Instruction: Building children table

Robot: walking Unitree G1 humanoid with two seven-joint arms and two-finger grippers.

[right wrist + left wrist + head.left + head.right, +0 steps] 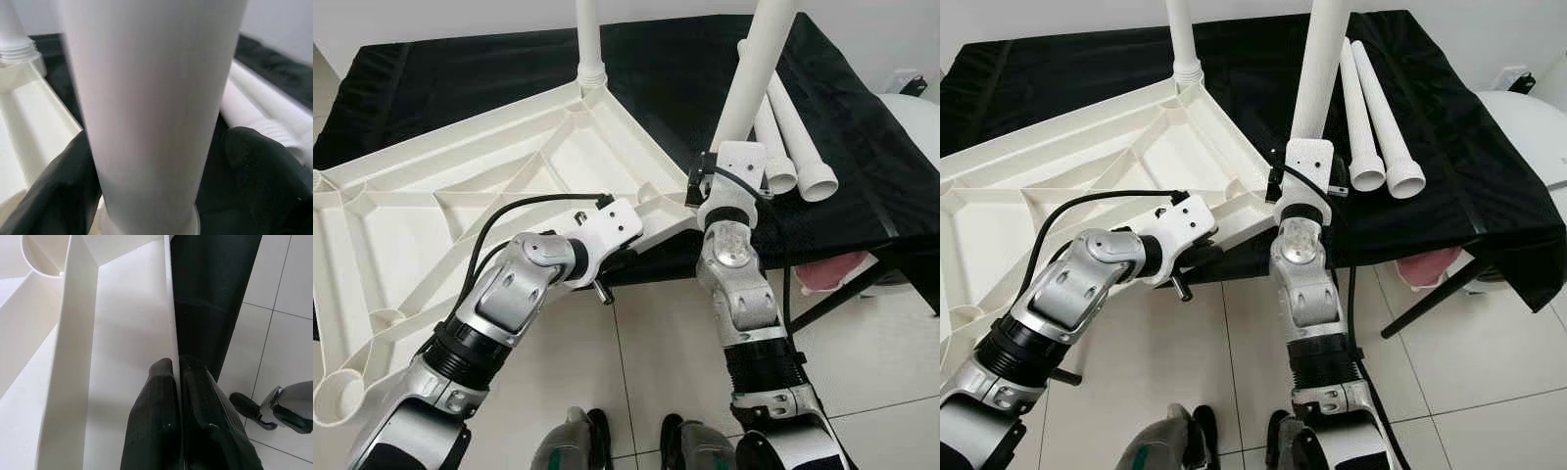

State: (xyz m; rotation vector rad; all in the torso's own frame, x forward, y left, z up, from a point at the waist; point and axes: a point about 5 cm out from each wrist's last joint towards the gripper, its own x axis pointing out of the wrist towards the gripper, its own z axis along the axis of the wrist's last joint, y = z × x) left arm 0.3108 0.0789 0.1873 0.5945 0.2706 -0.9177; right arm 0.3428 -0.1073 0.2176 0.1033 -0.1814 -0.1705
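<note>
Your right gripper (156, 161) brackets the upright leg (754, 69), fingers spread beside it, not clamped, over the corner socket. Your left gripper (177, 382) pinches the upturned tabletop (440, 215) rim, steadying it on the black cloth (460, 69).

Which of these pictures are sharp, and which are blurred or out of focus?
Left eye view: evenly lit and sharp; tabletop ribs crisp. Left wrist view: sharp; left gripper pinches the tabletop's thin edge. Right wrist view: soft, out of focus; the table leg sits very close between the right gripper's fingers, a pale blur.
</note>
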